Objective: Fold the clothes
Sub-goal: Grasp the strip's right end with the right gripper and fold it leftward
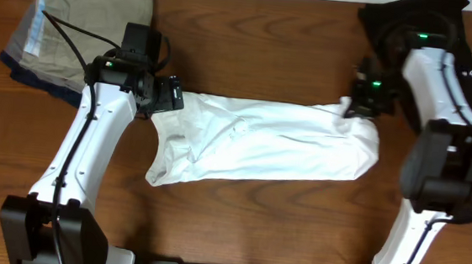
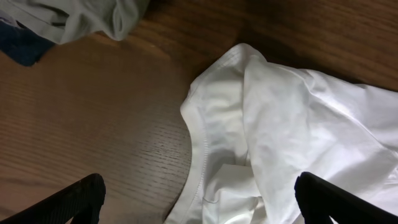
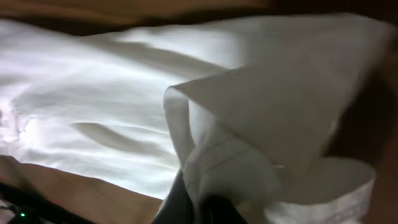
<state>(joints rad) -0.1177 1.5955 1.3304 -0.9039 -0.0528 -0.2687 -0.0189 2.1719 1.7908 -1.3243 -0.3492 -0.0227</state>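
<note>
We see a white cotton T-shirt (image 1: 269, 143) lying on the brown wooden table (image 1: 237, 225), gathered into a long, wrinkled band that runs left to right across the middle. Its left end shows a curved stitched edge resting on the wood. Its upper right corner is bunched and raised.

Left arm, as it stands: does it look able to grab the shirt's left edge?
Probably yes. The left gripper is open well above the white T-shirt's left edge, which shows between its fingers in the wrist view. Only bare table lies beside it; the folded clothes sit apart.
</note>
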